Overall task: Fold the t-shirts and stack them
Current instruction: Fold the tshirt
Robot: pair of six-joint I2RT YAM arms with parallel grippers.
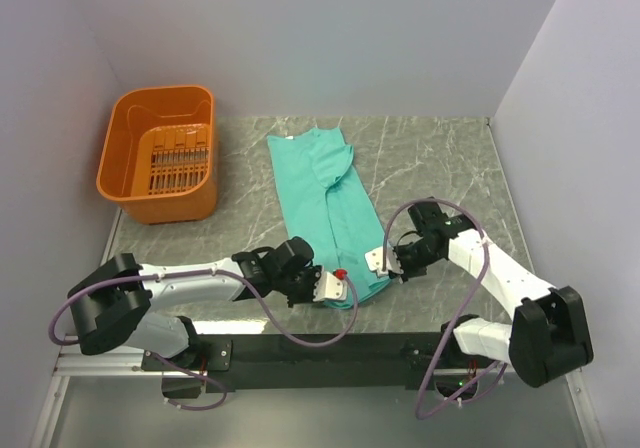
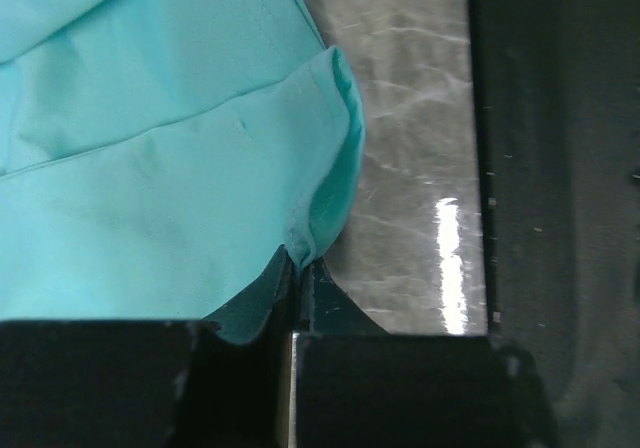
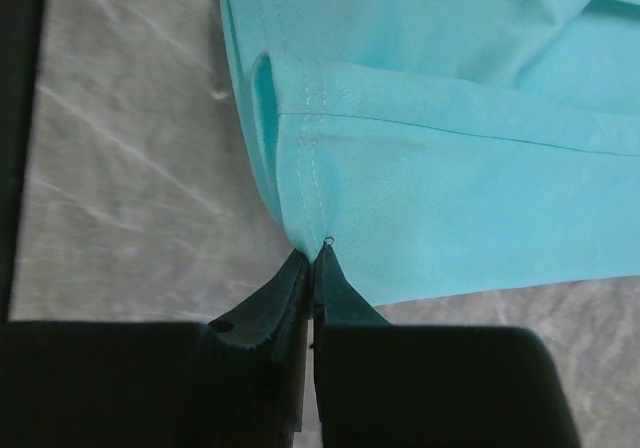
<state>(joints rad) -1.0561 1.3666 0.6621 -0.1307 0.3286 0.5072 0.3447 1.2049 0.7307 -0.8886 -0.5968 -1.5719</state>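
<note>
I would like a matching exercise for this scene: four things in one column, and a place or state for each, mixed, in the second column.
Things:
1. basket
2. t-shirt
3. left gripper
4. right gripper

Place or state:
a. shut on the t-shirt's near right corner
b. orange, at the far left
c. shut on the t-shirt's near left corner
d. teal, lying in the middle

Pairs: 1-b, 2-d, 3-c, 4-a

- The left arm (image 1: 190,280) is lying low, pointing right.
- The left gripper (image 1: 336,286) is pinching a near corner of the t-shirt (image 1: 325,193), jaws pressed together.
- The right arm (image 1: 500,268) is bending inward, pointing left.
- The right gripper (image 1: 378,260) is clamping the other near corner, jaws closed.
</note>
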